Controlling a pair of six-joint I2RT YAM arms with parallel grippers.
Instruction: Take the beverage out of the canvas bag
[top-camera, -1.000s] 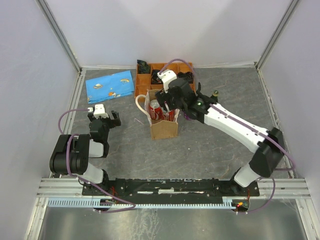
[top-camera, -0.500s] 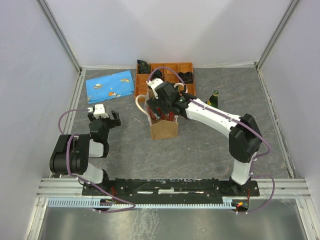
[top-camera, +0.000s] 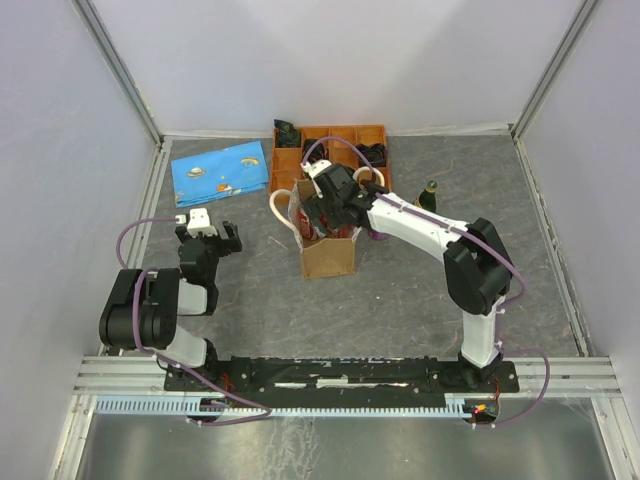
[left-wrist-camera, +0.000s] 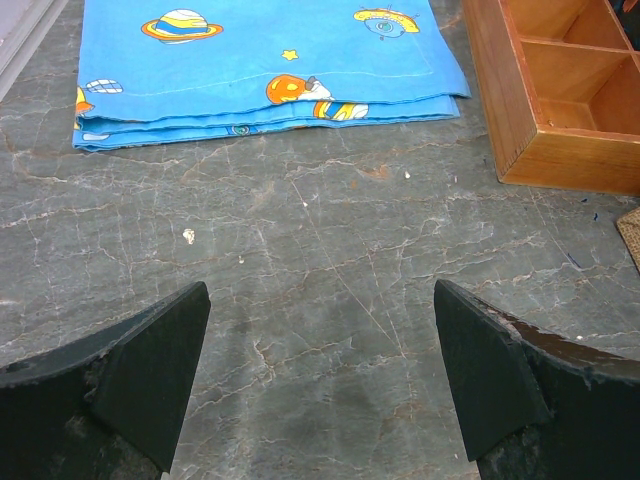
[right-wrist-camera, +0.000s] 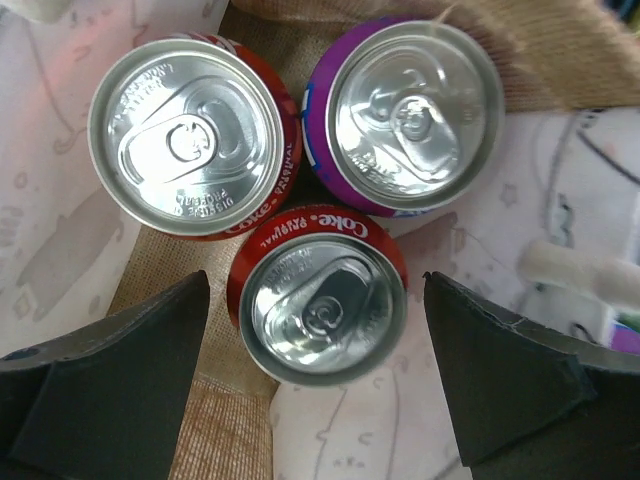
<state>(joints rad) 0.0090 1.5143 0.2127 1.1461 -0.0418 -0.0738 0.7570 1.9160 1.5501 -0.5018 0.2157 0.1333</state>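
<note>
My left gripper (left-wrist-camera: 320, 300) idles with its fingers wide apart over the table (left-wrist-camera: 330, 200), near the blue cloth (left-wrist-camera: 260, 60). The canvas bag (top-camera: 328, 258) stands upright mid-table with three cans packed tight inside: a red can (right-wrist-camera: 190, 135), a purple can (right-wrist-camera: 410, 110) and a Coke can (right-wrist-camera: 320, 310). My right gripper (right-wrist-camera: 312, 295) hangs spread open around the top of the Coke can. My worry is that the fingers snag the neighbouring cans or the bag's rim as they close. Lifting could also drag the light bag up or tip it.
</note>
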